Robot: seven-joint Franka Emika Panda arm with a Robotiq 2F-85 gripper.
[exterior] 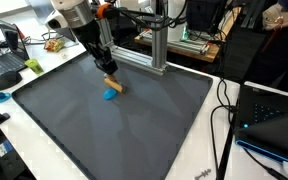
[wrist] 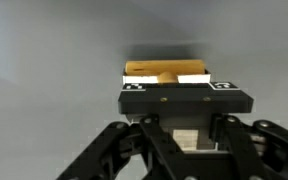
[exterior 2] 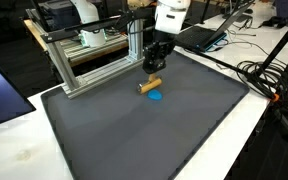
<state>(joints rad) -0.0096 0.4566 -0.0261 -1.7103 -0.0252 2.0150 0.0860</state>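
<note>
Claw [exterior: 109, 78]: closed, pinching the wooden block [exterior: 113, 85] at its tips.
Wooden block: lying crosswise between the fingertips in the wrist view, held well above the grey mat [exterior: 144, 130] covering the tabletop.
Blue piece [exterior: 109, 96]: on the mat, below the block.

Even overhead light, soft shadows; wrist view blurred.

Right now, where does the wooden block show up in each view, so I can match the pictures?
In an exterior view: wooden block upper centre-left, just above the blue piece.
In an exterior view: block near centre, up-left of the blue piece.
Wrist view: block upper middle, at the tips of the gripper.
Shared landmark: the dark grey mat under it.
</note>
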